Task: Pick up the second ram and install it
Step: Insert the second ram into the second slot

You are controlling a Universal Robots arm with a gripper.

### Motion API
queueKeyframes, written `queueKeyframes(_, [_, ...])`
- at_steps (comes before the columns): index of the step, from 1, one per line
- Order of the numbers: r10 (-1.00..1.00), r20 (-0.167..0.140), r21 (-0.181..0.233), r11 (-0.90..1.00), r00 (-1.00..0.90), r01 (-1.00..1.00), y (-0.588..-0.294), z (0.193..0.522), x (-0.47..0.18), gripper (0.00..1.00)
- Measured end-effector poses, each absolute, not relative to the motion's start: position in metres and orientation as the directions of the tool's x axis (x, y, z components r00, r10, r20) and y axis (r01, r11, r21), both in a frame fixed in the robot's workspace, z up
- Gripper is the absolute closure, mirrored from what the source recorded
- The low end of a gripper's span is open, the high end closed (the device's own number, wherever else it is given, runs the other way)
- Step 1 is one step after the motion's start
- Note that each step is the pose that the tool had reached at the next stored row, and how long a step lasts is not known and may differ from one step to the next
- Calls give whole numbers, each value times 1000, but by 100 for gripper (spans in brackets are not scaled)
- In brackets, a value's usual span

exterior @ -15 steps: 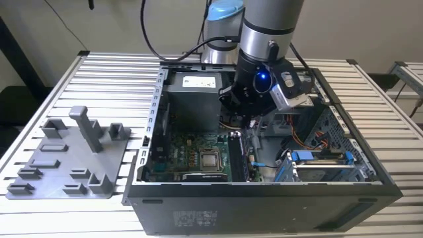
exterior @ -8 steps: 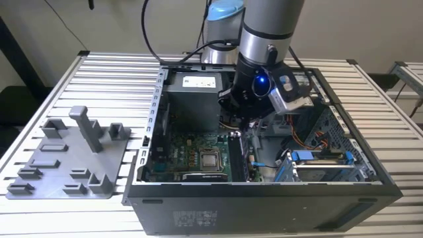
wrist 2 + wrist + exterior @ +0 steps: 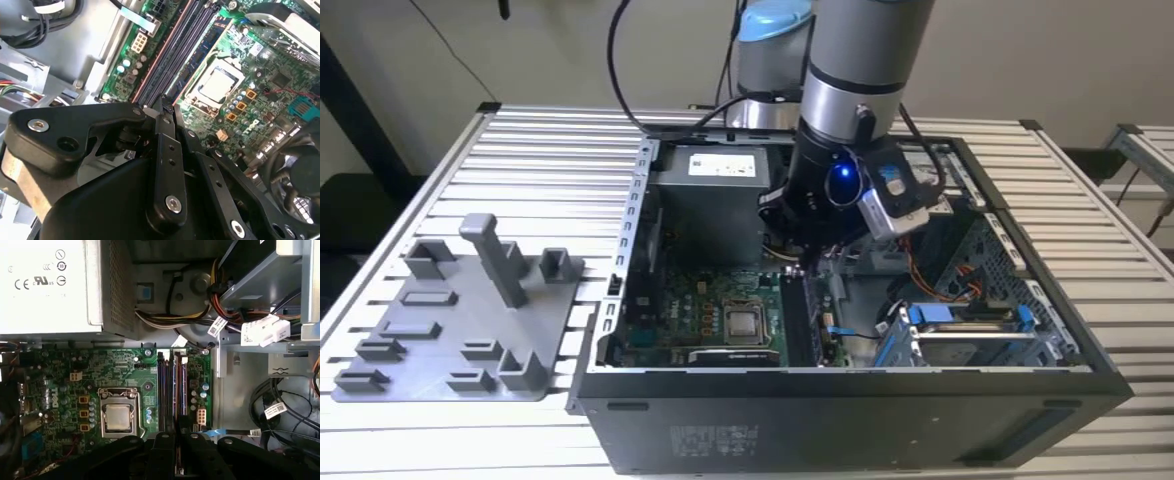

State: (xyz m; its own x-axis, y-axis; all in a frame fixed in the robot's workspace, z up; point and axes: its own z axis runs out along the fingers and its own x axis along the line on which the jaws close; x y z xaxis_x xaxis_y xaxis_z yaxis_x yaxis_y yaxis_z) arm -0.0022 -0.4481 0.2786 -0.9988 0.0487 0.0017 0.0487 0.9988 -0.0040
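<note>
Reaching: the arm dips into the open computer case (image 3: 854, 390), which stands on the slatted surface (image 3: 547, 140)
Pincer: pincer (image 3: 176, 460) low over the memory slots (image 3: 172, 385), fingers (image 3: 165, 145) drawn narrow; whether they clamp anything, I cannot tell
Second ram: a thin dark strip (image 3: 178, 390) stands upright in the slots just ahead of the fingertips, beside the processor socket (image 3: 119, 415)
Motherboard: motherboard (image 3: 707, 315) lies on the case floor
Fixture tray: grey fixture tray (image 3: 454, 320) near the surface's edge at the exterior view's left, beside the case
</note>
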Motion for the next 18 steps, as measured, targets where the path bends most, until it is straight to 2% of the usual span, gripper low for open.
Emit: queueKeyframes(18, [49, 15, -5, 999, -999, 49, -457, 251, -5, 86])
